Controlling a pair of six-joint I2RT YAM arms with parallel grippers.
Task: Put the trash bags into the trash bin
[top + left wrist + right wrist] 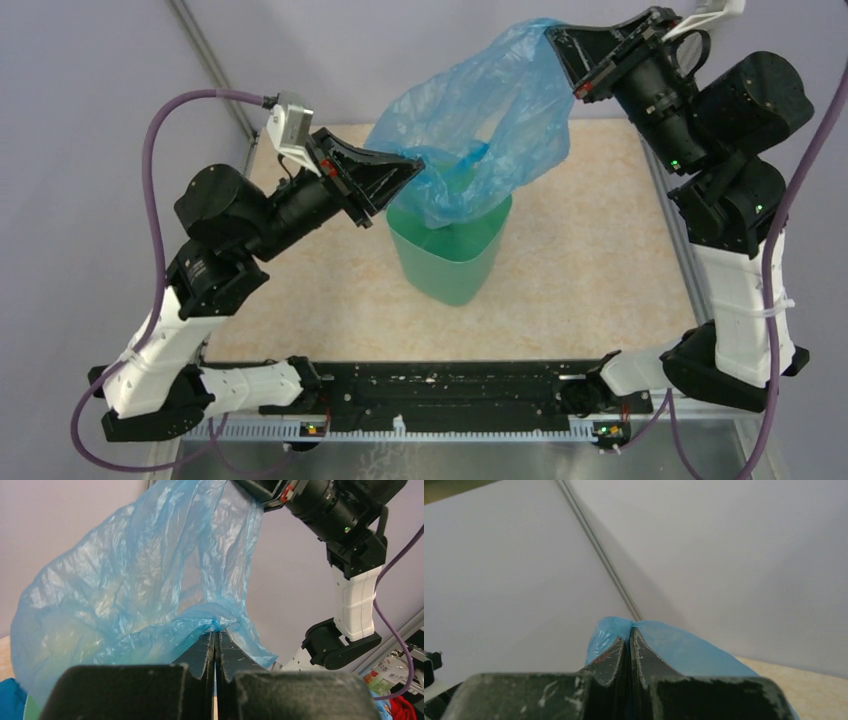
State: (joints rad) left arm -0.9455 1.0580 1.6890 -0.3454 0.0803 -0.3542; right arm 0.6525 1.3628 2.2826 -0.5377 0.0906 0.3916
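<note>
A light-blue translucent trash bag [480, 125] hangs stretched between my two grippers above the mint-green trash bin [450, 262], its lower end drooping into the bin's mouth. My left gripper [418, 160] is shut on the bag's lower left edge, just above the bin's rim. In the left wrist view the film [140, 585] bunches at the closed fingertips [217, 632]. My right gripper [553, 36] is shut on the bag's top corner, high at the back. In the right wrist view blue film [684, 647] wraps over its tips [629, 628].
The bin stands mid-table on a beige mottled tabletop [600, 260]. A grey wall with a metal strip [215, 60] rises behind. The black rail [450, 385] joining the arm bases runs along the near edge.
</note>
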